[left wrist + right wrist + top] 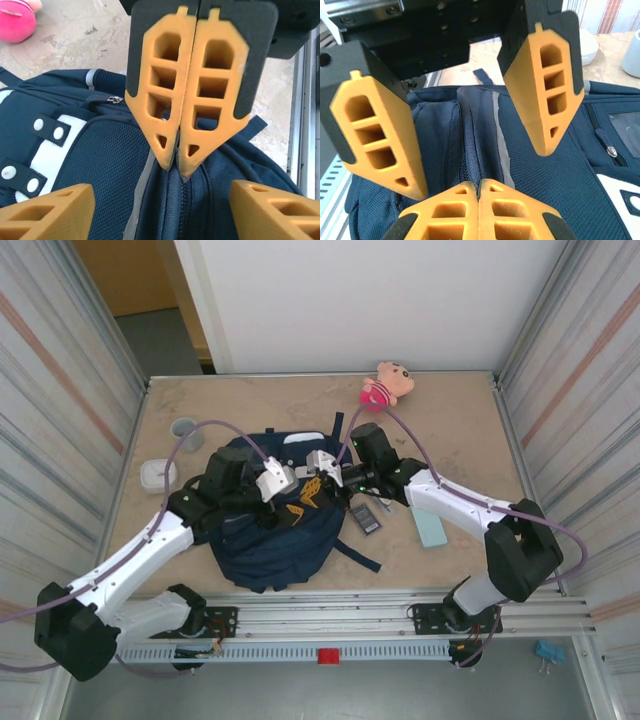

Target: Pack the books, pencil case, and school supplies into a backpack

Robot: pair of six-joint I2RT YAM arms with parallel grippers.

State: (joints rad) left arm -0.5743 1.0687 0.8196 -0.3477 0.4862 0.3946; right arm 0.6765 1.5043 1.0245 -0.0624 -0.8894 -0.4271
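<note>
The dark navy backpack (275, 535) lies flat in the middle of the table. Its closed zipper line (186, 210) runs up between my two grippers. My right gripper (479, 187) is shut with its tips pinched on that zipper (470, 150); from the left wrist view the tips (176, 165) meet right on the seam. My left gripper (162, 202) stands open just over the backpack, one finger on each side of the zipper, holding nothing. The teal pencil case (432, 528) and a dark calculator (366, 519) lie on the table right of the backpack. The books are out of view.
A pink plush toy (385, 385) sits at the back of the table. A grey cup (185, 430) and a white dish (157, 475) stand left of the backpack. Striped curtains close the left and right sides. A backpack strap (360, 558) trails toward the front rail.
</note>
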